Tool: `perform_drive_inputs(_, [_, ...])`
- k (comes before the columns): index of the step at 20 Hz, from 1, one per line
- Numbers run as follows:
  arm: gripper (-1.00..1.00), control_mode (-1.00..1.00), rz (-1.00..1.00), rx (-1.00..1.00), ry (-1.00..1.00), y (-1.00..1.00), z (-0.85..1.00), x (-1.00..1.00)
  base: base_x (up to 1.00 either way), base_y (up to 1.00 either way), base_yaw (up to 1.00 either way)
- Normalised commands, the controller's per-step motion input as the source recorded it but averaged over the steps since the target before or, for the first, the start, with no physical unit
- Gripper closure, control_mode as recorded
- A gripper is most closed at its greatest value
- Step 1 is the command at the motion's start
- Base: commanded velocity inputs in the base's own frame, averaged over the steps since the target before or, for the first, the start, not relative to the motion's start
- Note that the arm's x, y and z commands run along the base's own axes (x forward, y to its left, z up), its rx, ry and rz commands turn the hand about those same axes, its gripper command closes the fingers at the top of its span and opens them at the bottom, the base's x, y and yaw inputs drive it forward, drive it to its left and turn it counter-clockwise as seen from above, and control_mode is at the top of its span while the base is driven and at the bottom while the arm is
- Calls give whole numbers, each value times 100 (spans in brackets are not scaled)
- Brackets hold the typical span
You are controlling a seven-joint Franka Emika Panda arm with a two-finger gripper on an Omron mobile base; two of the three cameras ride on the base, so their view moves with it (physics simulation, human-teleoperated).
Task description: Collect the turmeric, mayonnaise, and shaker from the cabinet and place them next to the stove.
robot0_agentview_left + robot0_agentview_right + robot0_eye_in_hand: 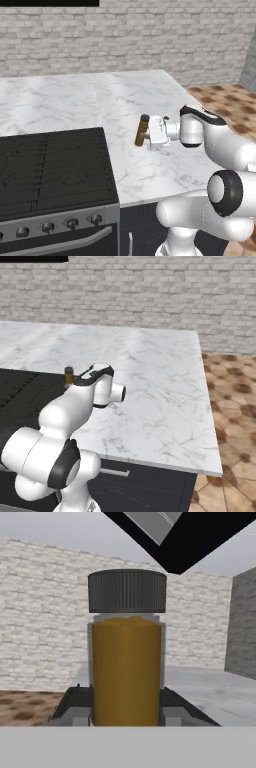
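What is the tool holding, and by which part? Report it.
The tool holds the turmeric upright, its fingers clamped on the lower body, cap free.

The white marble counter (150, 100) stops short of the brick wall. The stove (50, 165) sits at its left, near edge.

I see kitchen: marble counter (145, 95), black gas stove (55, 165) with knobs (72, 223), dark drawers (145, 481) below, brick wall (130, 35), tile floor (230, 406).
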Motion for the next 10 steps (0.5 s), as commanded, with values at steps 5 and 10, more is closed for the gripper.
perform_drive_inputs(5, [100, -100, 0, -3, 0, 30, -32, 7, 0, 0, 0])
perform_drive_inputs(10, [100, -100, 0, -3, 0, 22, -28, 6, 0, 0, 0])
